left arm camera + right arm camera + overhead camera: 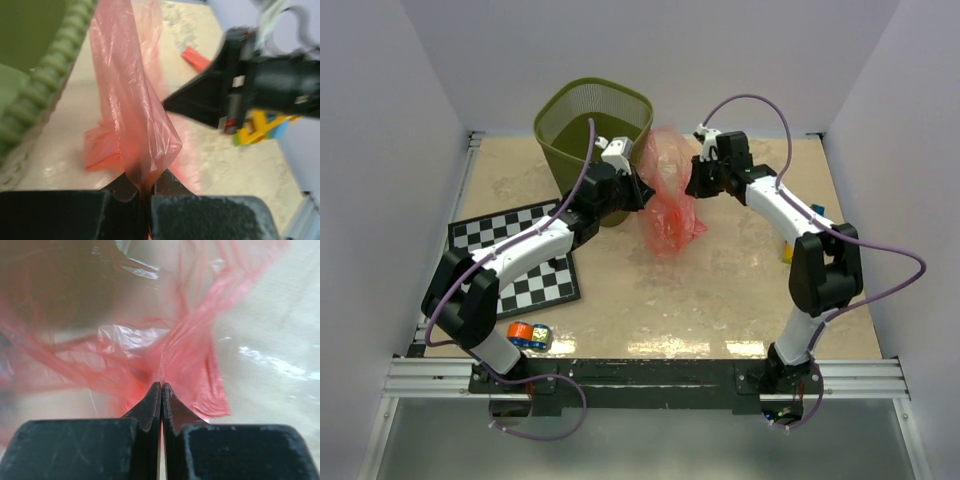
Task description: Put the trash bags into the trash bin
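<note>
A translucent red-pink trash bag hangs above the table, just right of the olive-green mesh trash bin. My left gripper is shut on the bag's left side. In the left wrist view the film rises out of the closed jaws, with the bin's rim at the left. My right gripper is at the bag's right side. Its jaws are shut with the gathered film pinched at the tips. A small red strip of bag lies flat on the table beyond.
A checkerboard mat lies under the left arm, and an orange and blue object sits near the front left edge. Yellow and blue toy blocks lie at the right by the right arm. White walls enclose the table.
</note>
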